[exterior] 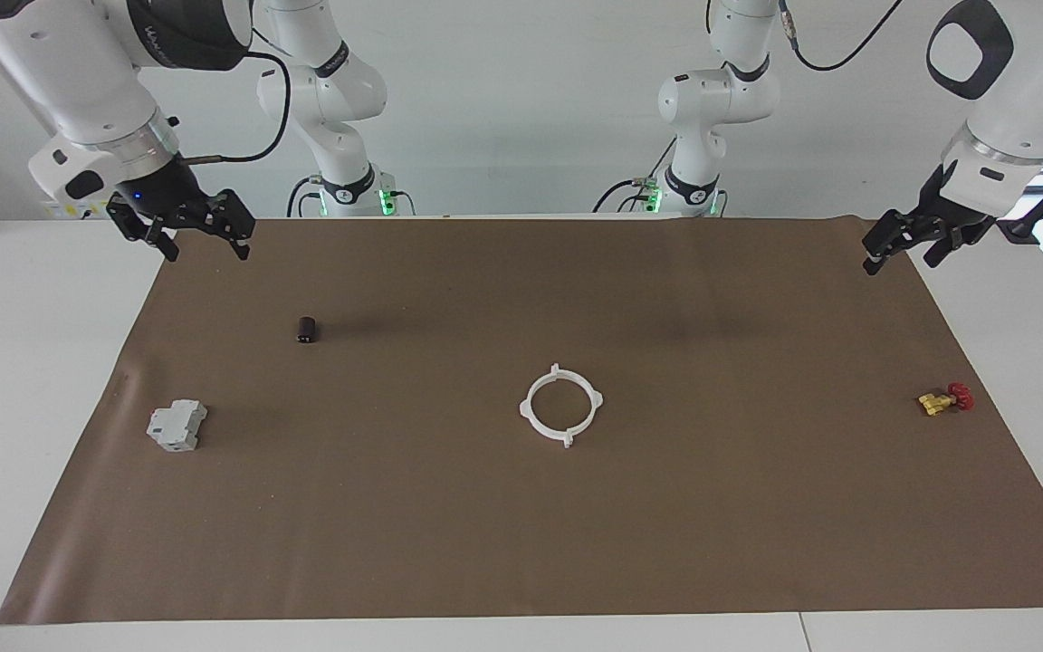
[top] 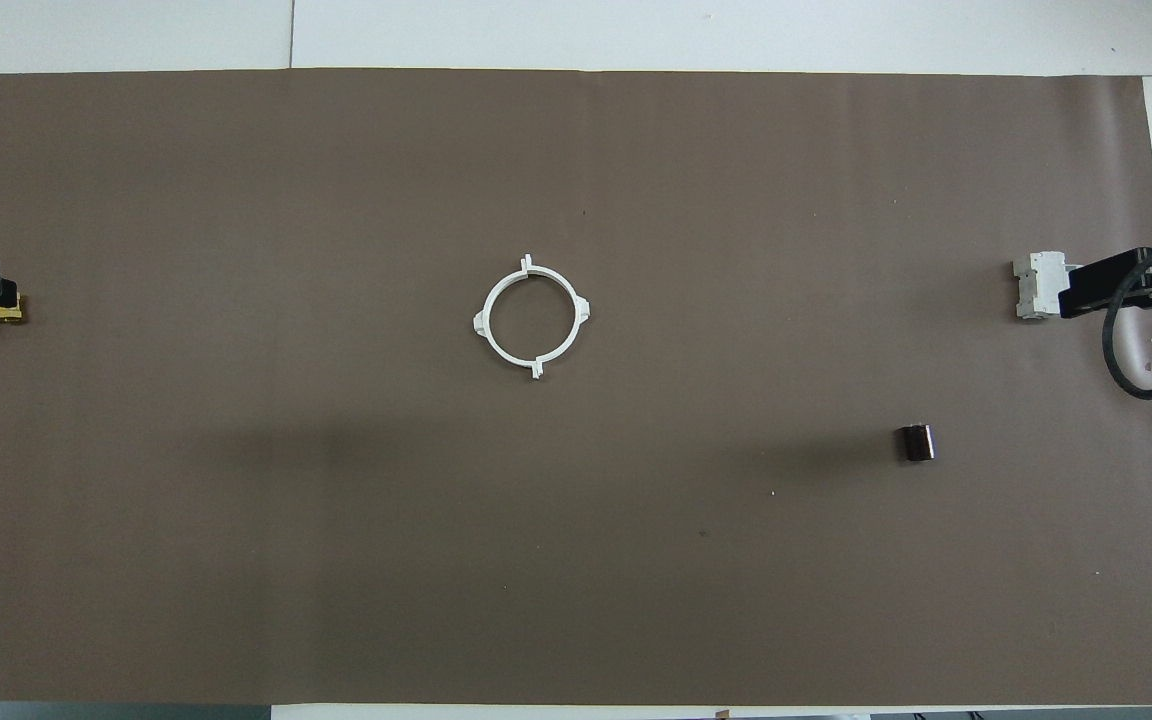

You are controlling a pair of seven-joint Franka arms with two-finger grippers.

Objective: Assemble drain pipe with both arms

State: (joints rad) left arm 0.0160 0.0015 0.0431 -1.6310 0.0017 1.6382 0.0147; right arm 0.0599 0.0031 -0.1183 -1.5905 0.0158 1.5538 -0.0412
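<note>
Drain pipe (exterior: 561,406) lies flat as one closed ring mid-mat; both grippers' jaws hang wide, empty.

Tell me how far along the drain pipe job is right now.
Done, by the look of it: the two half-rings sit joined as one closed ring mid-mat, four tabs pointing out. In hand: nothing. The left gripper and right gripper are both open and empty, raised at their own ends of the mat, well clear of the ring. Left: nothing visible; whether the joints are fully seated cannot be told.
</note>
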